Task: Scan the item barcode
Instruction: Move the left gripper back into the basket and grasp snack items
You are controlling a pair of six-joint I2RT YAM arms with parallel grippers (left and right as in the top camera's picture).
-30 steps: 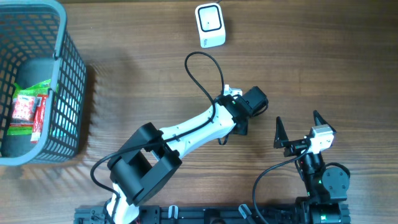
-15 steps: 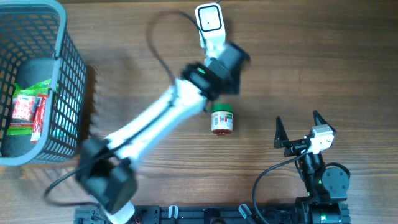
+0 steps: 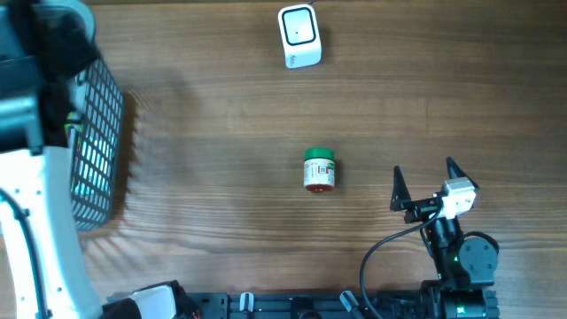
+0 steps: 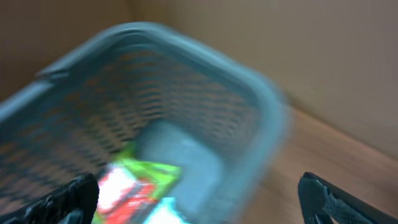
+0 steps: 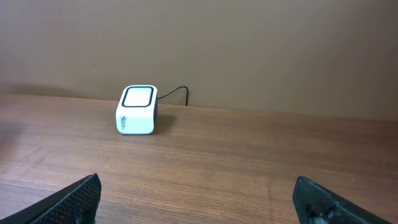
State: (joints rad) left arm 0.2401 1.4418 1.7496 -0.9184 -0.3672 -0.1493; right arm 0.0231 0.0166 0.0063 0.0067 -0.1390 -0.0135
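Observation:
A small jar with a green lid and a red-and-white label lies alone on the wooden table, mid-centre. The white barcode scanner stands at the far edge and also appears in the right wrist view as the scanner. My left arm is raised over the grey basket at the far left. My left gripper is open above the basket's inside, where a blurred green-and-red packet lies. My right gripper stands open and empty, right of the jar.
The basket's rim fills the left wrist view, blurred by motion. The scanner's black cable runs off behind it. Bare wood lies between the jar and the scanner.
The left arm has swung from the table's middle, past the scanner, to above the basket. The jar it covered now lies uncovered on the table. Its jaws have widened. The right arm is unmoved.

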